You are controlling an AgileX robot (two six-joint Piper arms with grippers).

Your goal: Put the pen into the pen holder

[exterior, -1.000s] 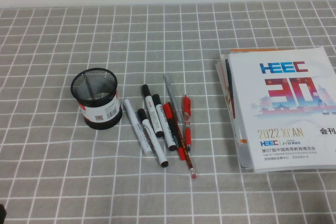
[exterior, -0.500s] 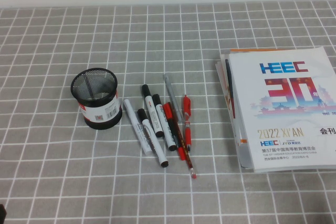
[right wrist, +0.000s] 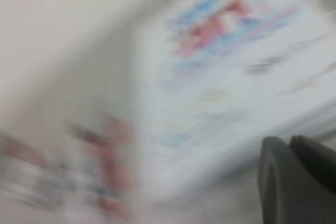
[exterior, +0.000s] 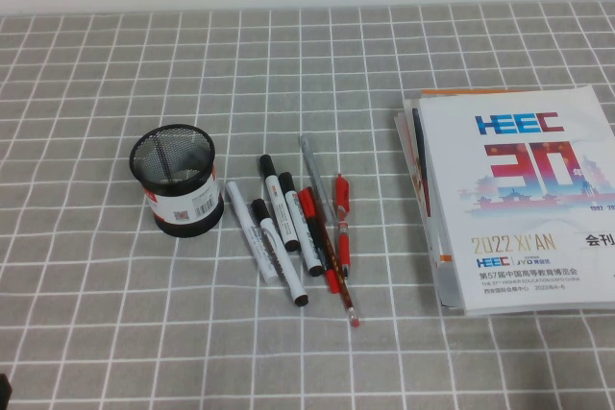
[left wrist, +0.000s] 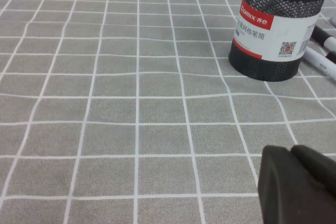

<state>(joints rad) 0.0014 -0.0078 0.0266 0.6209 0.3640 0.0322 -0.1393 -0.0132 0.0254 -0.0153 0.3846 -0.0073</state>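
The pen, slim and all red, lies on the checked cloth at the right edge of a cluster of markers. The pen holder, a black mesh cup with a white-and-red label, stands upright and empty left of the cluster. It also shows in the left wrist view. My left gripper is shut and empty, low over bare cloth, well short of the cup. My right gripper is shut and empty, near the booklets. A bit of my left gripper shows in the high view.
A stack of white booklets lies at the right of the table and fills the blurred right wrist view. A thin red pencil and a grey pen lie in the cluster. The cloth covers the table.
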